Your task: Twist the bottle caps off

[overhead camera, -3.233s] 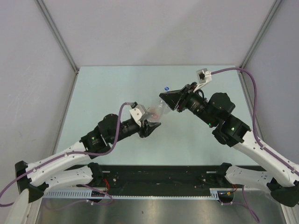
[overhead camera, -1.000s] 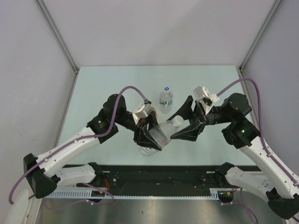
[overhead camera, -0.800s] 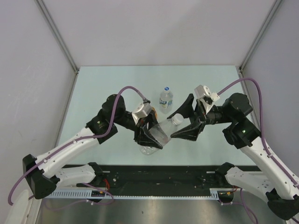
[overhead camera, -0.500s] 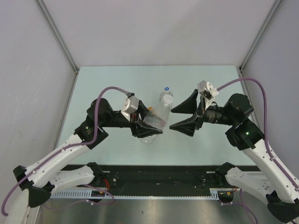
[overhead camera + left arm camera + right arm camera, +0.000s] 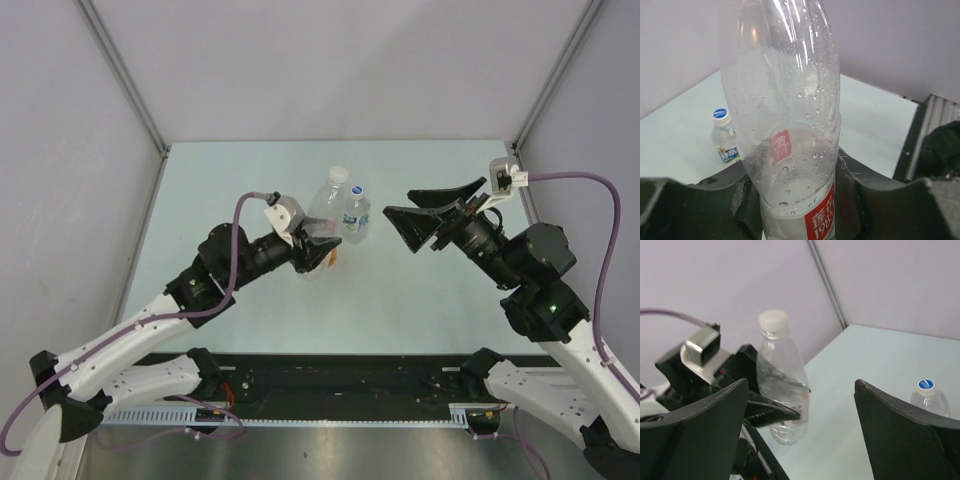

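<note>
Right gripper [image 5: 398, 202] has backed away from the slim bottle [image 5: 325, 205].

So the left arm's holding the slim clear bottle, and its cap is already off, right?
Not quite. The left gripper does hold the slim clear bottle, but its whitish cap is still on, as the right wrist view shows.

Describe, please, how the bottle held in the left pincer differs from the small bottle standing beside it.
The red-labelled bottle is much taller than the small bottle. The red-labelled bottle's cap is plain whitish; the small bottle's cap carries a blue mark. The left pincer clamps the red-labelled bottle low on its body, while the small bottle stands free on the table. Both are clear plastic, upright and capped.
</note>
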